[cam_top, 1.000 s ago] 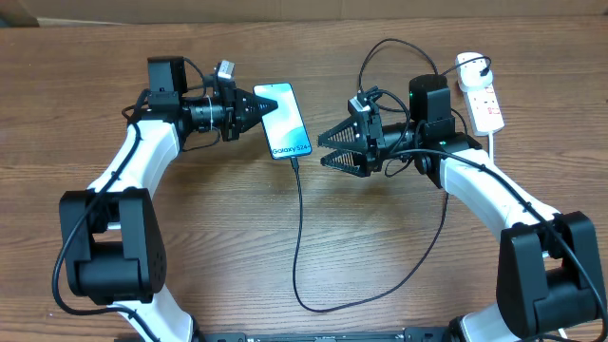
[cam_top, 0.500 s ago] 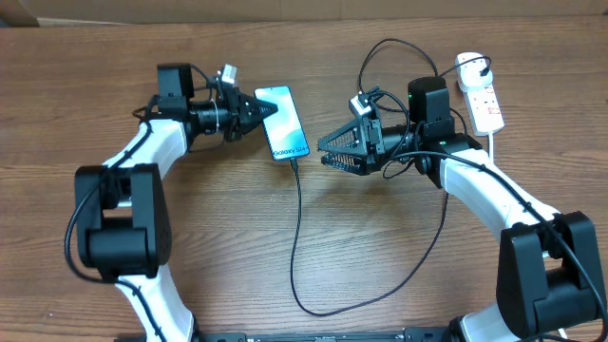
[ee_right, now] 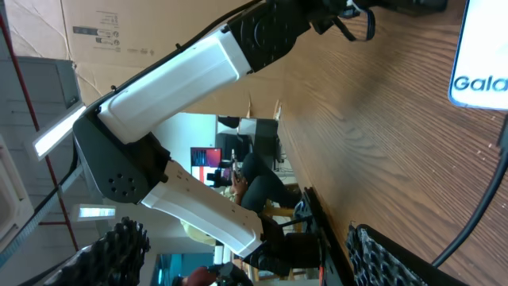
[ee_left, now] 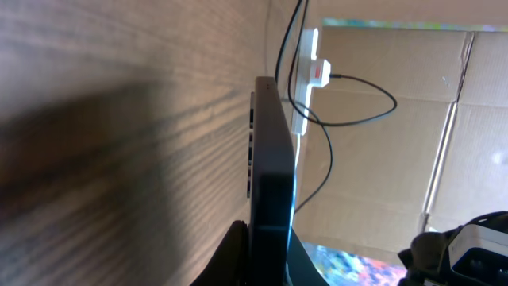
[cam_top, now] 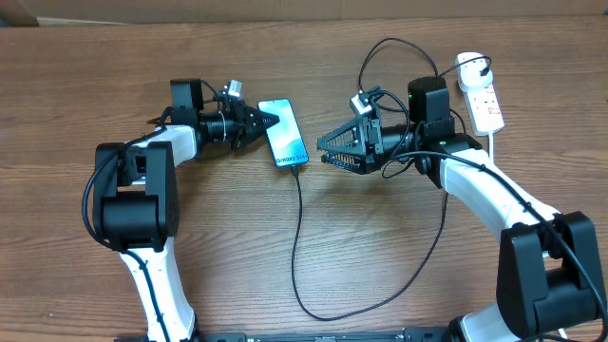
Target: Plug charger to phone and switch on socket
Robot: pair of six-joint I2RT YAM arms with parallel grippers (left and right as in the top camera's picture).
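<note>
The phone (cam_top: 287, 136) is held above the wooden table, its light blue screen facing up. My left gripper (cam_top: 271, 121) is shut on its upper left edge. In the left wrist view the phone (ee_left: 270, 159) shows edge-on, pinched between both fingers (ee_left: 238, 254). The charger (cam_top: 296, 237), a thin black cable, runs from the phone's lower edge down the table and loops back up right to the white socket (cam_top: 484, 100). My right gripper (cam_top: 325, 150) hangs open just right of the phone, holding nothing. The right wrist view catches a phone corner (ee_right: 484, 56) and the cable (ee_right: 476, 222).
The socket's thick white cord (cam_top: 494, 142) drops past my right arm. Cardboard boxes (ee_left: 413, 119) stand behind the table's far edge. The cable loop (cam_top: 380, 294) lies on the table's near middle, between the two arm bases.
My left arm has swung round, its upper part moving right, and the phone has shifted slightly down-right and turned with the gripper. The right gripper tilted a little and stays open.
</note>
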